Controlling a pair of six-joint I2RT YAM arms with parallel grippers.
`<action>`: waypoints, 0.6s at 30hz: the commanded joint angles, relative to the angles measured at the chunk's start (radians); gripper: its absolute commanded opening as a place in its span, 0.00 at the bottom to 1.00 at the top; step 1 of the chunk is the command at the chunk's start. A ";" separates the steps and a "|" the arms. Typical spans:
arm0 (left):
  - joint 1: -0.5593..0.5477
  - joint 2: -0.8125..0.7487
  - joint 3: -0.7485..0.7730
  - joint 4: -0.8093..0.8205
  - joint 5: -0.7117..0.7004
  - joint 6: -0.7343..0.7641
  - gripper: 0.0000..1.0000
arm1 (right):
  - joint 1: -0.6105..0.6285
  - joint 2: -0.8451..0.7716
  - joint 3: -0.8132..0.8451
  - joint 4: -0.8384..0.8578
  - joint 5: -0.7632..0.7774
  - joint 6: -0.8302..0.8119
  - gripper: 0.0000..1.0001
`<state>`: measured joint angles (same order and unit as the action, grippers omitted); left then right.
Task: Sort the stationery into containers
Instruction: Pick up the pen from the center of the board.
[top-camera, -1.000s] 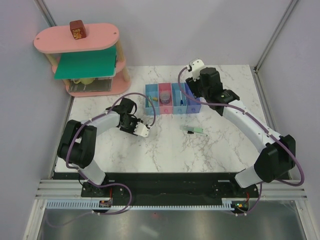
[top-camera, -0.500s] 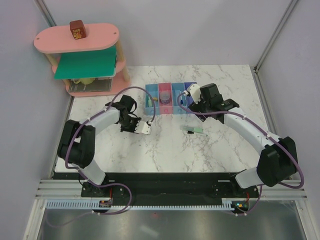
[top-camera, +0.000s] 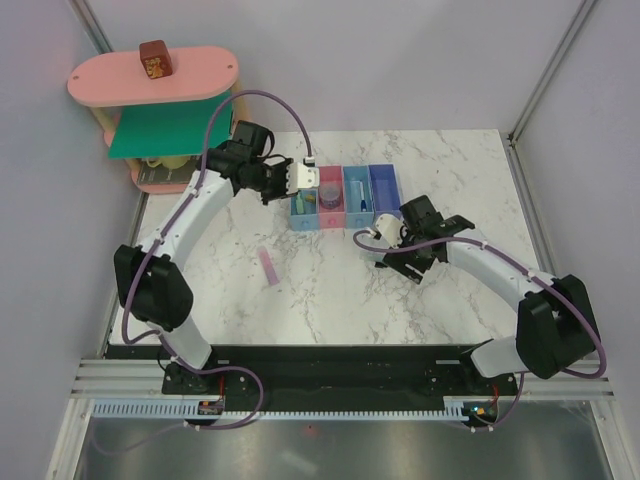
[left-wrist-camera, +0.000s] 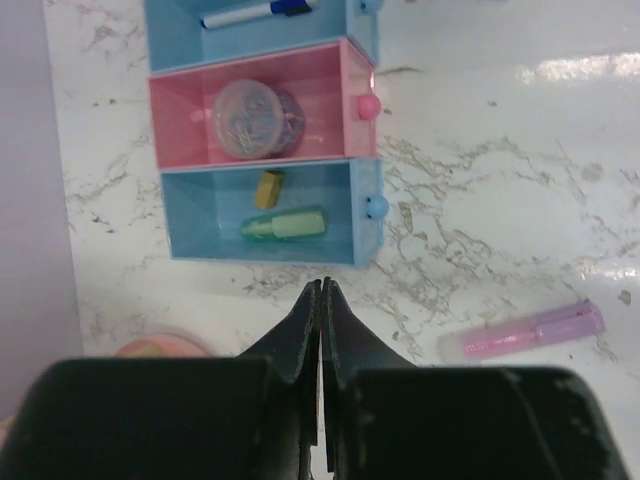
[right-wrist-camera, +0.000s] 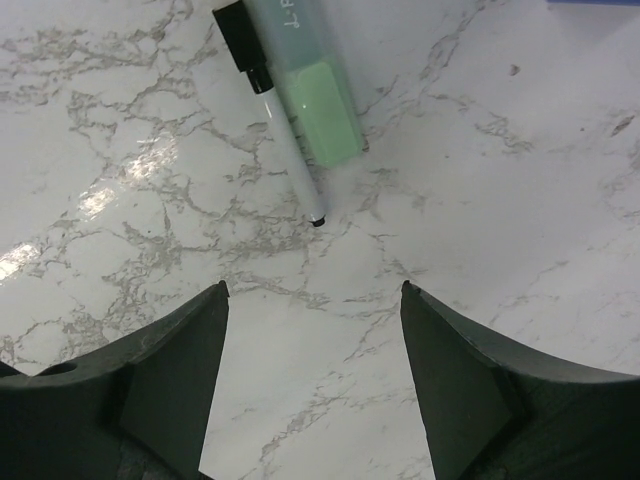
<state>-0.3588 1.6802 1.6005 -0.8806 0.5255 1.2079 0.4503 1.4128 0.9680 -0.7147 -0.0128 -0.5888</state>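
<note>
The row of four bins (top-camera: 343, 226) stands at the back middle. In the left wrist view the nearest light blue bin (left-wrist-camera: 270, 250) holds a mint green bar (left-wrist-camera: 285, 225) and a tan piece (left-wrist-camera: 268, 188). The pink bin holds the bluish round piece (left-wrist-camera: 250, 118), and the bin beyond it holds a pen (left-wrist-camera: 258, 13). My left gripper (top-camera: 296, 186) (left-wrist-camera: 322, 285) is shut and empty, just left of the bins. The lilac bar (top-camera: 268, 266) (left-wrist-camera: 535, 330) lies on the table. My right gripper (top-camera: 392, 255) (right-wrist-camera: 312, 290) is open just short of a pen (right-wrist-camera: 285, 150) and a mint bar (right-wrist-camera: 305, 90).
A big pink oval shelf (top-camera: 150, 85) with a green panel stands at the back left, a brown block (top-camera: 155, 60) on top. Its base edge shows in the left wrist view (left-wrist-camera: 150, 345). Walls close in on the left, back and right.
My left arm swung from the table's left middle up to the bins, and the lilac bar now lies where it was. My right arm came from the bins down to the pen and mint bar.
</note>
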 joint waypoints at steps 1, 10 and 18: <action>-0.020 0.070 0.070 -0.018 0.068 -0.134 0.02 | 0.013 -0.017 -0.022 -0.003 -0.036 -0.032 0.77; -0.042 -0.026 -0.233 -0.011 -0.183 0.235 0.58 | 0.030 -0.051 -0.025 0.007 0.029 -0.040 0.78; -0.037 -0.135 -0.503 0.017 -0.275 0.600 0.81 | 0.030 -0.067 -0.011 0.029 0.079 -0.051 0.79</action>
<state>-0.3988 1.6138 1.1568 -0.8772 0.3088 1.5501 0.4782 1.3762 0.9428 -0.7097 0.0311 -0.6258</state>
